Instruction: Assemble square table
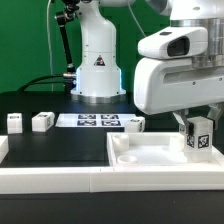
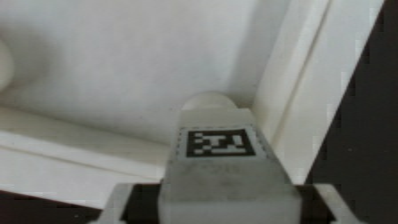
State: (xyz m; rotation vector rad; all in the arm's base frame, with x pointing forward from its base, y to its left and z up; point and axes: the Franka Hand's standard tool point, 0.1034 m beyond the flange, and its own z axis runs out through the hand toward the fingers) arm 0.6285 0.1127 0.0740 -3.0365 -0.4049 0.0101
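The white square slab (image 1: 165,158) with raised rims lies at the front on the exterior view's right. My gripper (image 1: 197,128) is shut on a white tagged block leg (image 1: 199,136) and holds it upright in the slab's corner on that right side. In the wrist view the leg (image 2: 217,148) fills the space between my fingers (image 2: 139,200), its tag facing the camera, with the slab's floor and rim (image 2: 294,70) right behind it. Three more legs lie on the black surface: one far left (image 1: 14,122), one beside it (image 1: 42,121), one behind the slab (image 1: 135,123).
The marker board (image 1: 88,121) lies flat at the back by the arm's white base (image 1: 98,70). A long white rail (image 1: 60,181) edges the front of the black work surface.
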